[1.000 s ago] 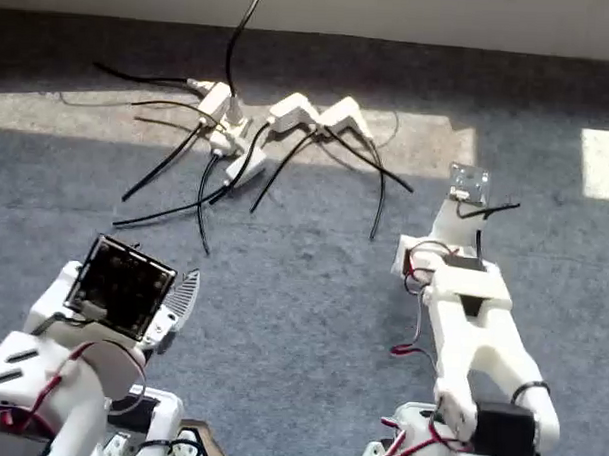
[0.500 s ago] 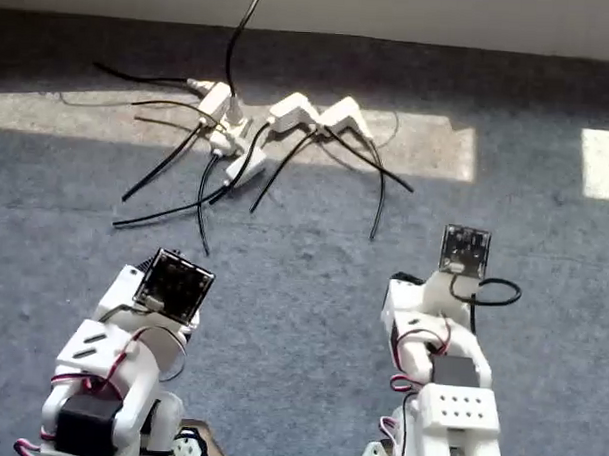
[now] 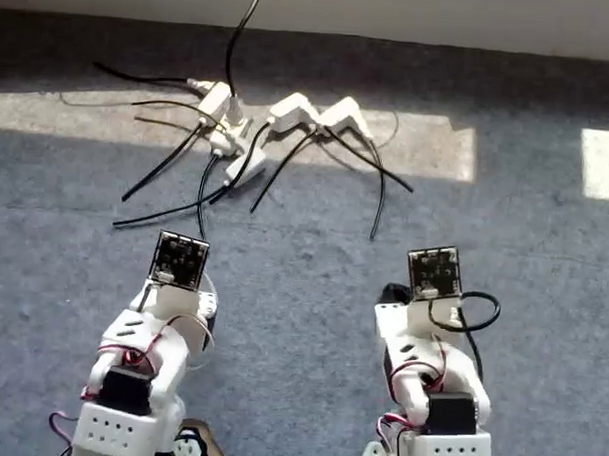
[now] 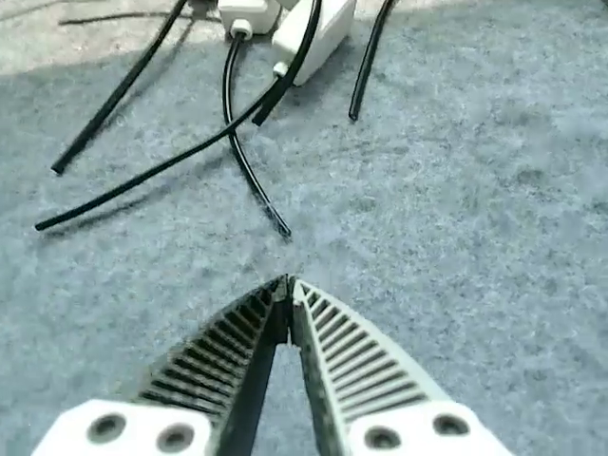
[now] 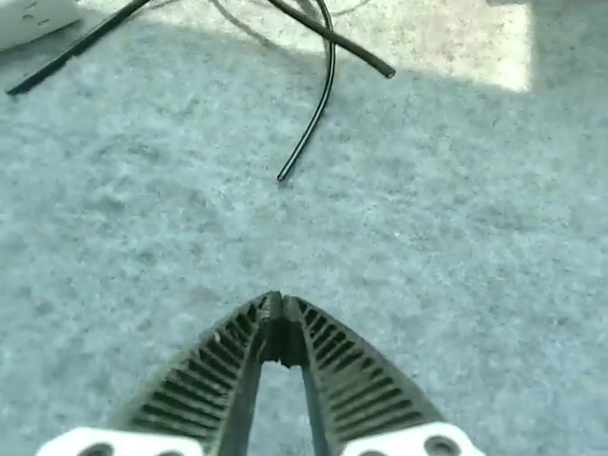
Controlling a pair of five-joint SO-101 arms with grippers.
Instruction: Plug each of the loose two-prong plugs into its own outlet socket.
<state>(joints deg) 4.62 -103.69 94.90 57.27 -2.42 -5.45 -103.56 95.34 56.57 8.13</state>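
A cluster of white plugs and outlet sockets [image 3: 294, 113] with black cords [image 3: 200, 199] lies on the grey carpet at the back, partly in sunlight. Both arms sit folded near the front, well short of the cluster. In the left wrist view my left gripper [image 4: 288, 283] is shut and holds nothing, hovering over carpet; a white socket block [image 4: 313, 28] and a loose cord end [image 4: 283, 231] lie beyond it. My right gripper [image 5: 281, 300] is also shut with nothing in it, and a thin cord end [image 5: 282, 177] lies ahead of it.
The left arm [image 3: 140, 362] and right arm [image 3: 429, 382] stand side by side at the front. Bare carpet [image 3: 303, 278] stretches between them and the cords. A bright sun patch [image 3: 602, 163] falls at the right edge.
The right arm has pulled back toward the front and both arms are folded up. The left arm swung in from the left; the right arm retracted from mid-carpet.
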